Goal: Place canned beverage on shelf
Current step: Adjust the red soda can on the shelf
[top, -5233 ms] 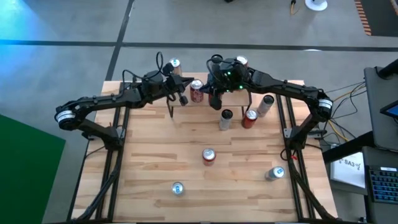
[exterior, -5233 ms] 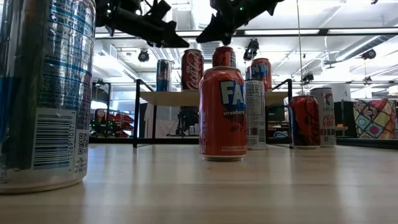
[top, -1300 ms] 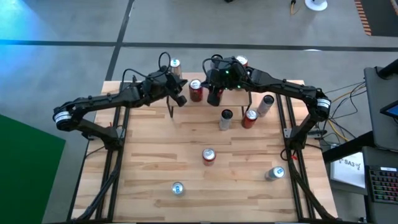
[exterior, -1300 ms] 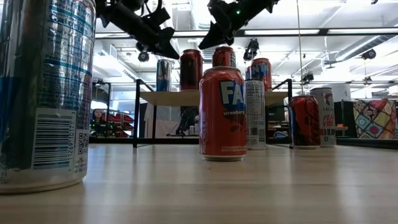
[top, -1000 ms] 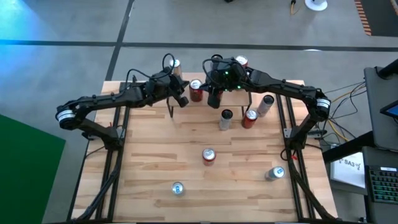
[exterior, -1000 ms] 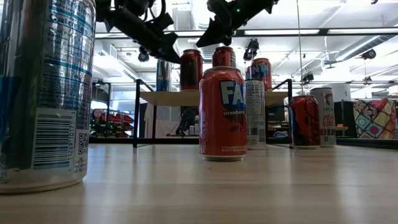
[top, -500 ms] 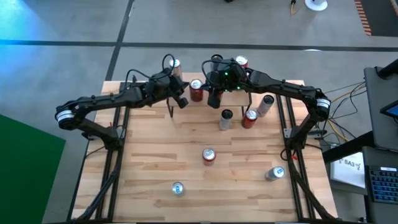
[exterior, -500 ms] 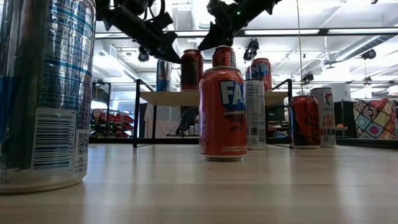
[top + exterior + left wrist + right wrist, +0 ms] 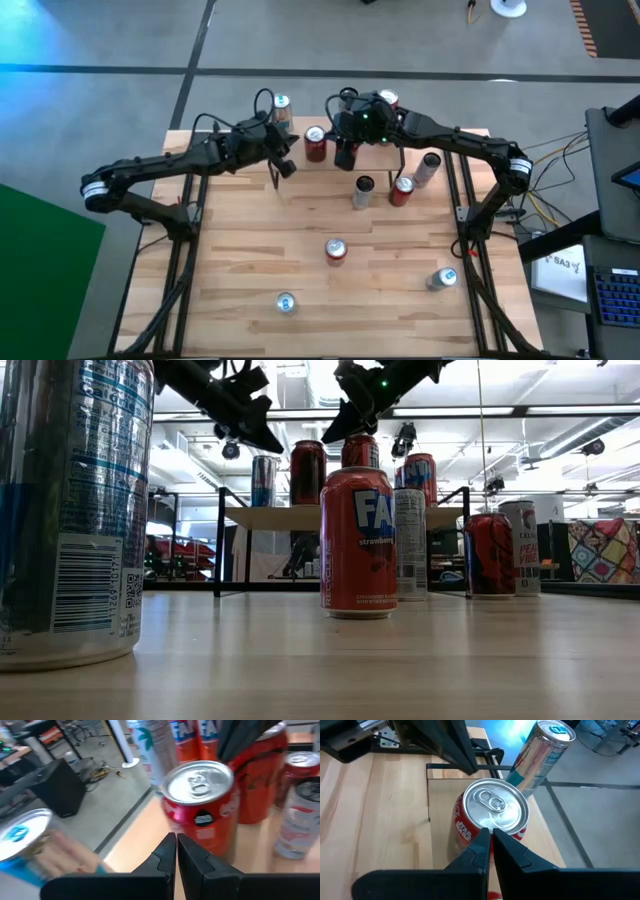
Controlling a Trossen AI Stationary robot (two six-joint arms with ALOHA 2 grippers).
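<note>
Right wrist view shows the right gripper (image 9: 490, 840) with its two fingers pressed together, holding nothing, poised just over the silver top of the red cola can (image 9: 487, 817) that stands on the shelf (image 9: 440, 795). The left gripper (image 9: 176, 851) is likewise closed and empty, hanging just beside the same can on its other side.

In the high view that can (image 9: 315, 143) sits upright on the riser at the table's far edge, between a blue-and-silver can (image 9: 281, 108) toward the left end and a red can (image 9: 386, 100) toward the right. Five cans look placed, and this one seems set down and released.

Left on the slatted tabletop (image 9: 240, 260) are six cans: three just in front of the shelf, one mid-table (image 9: 335, 250), two nearer the front (image 9: 286, 302).

Room is tight around the shelf: both grippers crowd one can and the shelf's back edge meets the table's drop. Straight up looks like the clearest way out.
</note>
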